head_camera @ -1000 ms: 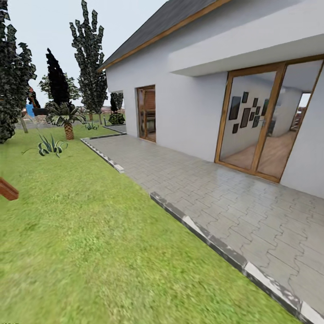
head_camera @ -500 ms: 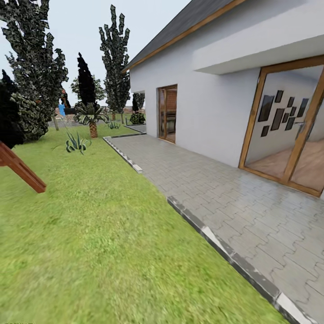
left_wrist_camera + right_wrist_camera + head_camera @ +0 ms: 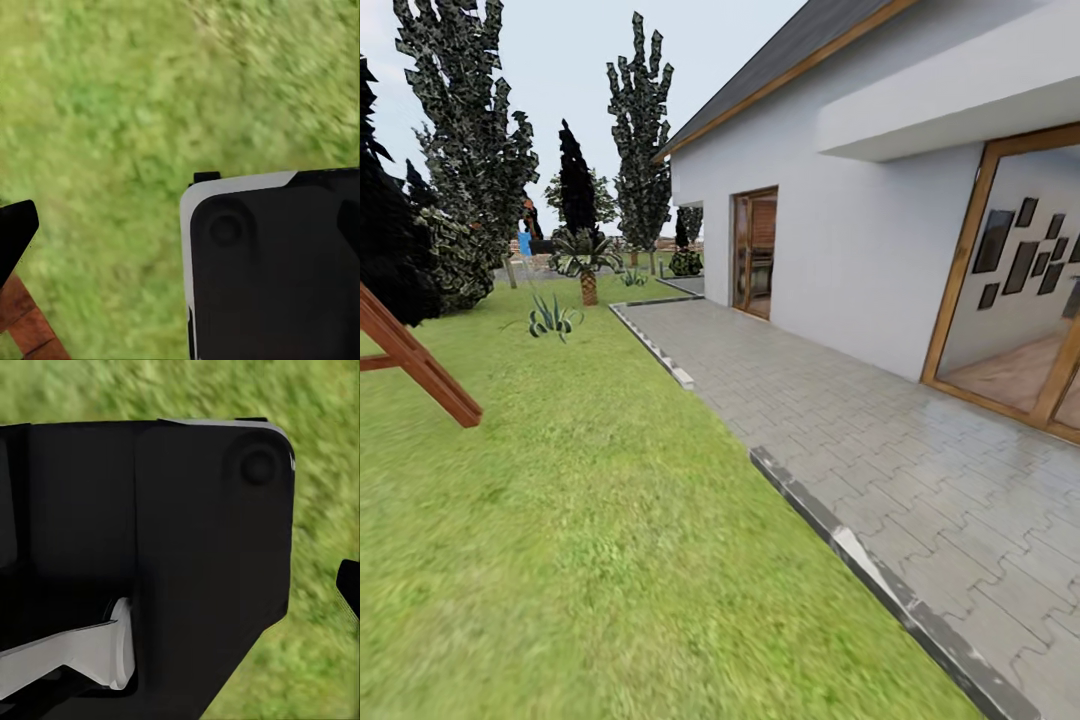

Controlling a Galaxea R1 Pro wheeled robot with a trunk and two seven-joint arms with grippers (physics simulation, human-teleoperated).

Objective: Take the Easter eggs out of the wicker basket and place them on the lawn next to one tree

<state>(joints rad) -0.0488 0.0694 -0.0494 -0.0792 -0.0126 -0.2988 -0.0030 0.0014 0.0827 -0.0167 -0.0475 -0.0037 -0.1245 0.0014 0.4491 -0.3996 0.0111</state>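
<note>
The Easter eggs and the wicker basket are out of view. The lawn (image 3: pixel 560 520) of the garden spreads bright green ahead and to the left. In the left wrist view my left gripper (image 3: pixel 184 225) hangs over grass, open, one black fingertip (image 3: pixel 15 236) at each side edge and my own dark body between. My right gripper (image 3: pixel 180 585) is also over grass, one fingertip (image 3: pixel 349 585) far off to the side and nothing held.
Grey paving (image 3: pixel 880 440) with a stone kerb (image 3: pixel 840 540) runs along the white house (image 3: pixel 860 230) on the right. A slanted brown wooden beam (image 3: pixel 420 365) stands at the left. Dark cone-shaped trees (image 3: pixel 470 150), a short palm (image 3: pixel 588 262) and a spiky plant (image 3: pixel 550 320) stand far ahead.
The whole view has swung left, so the house and paving slid right. More of the wooden beam and the dark trees now shows at the left.
</note>
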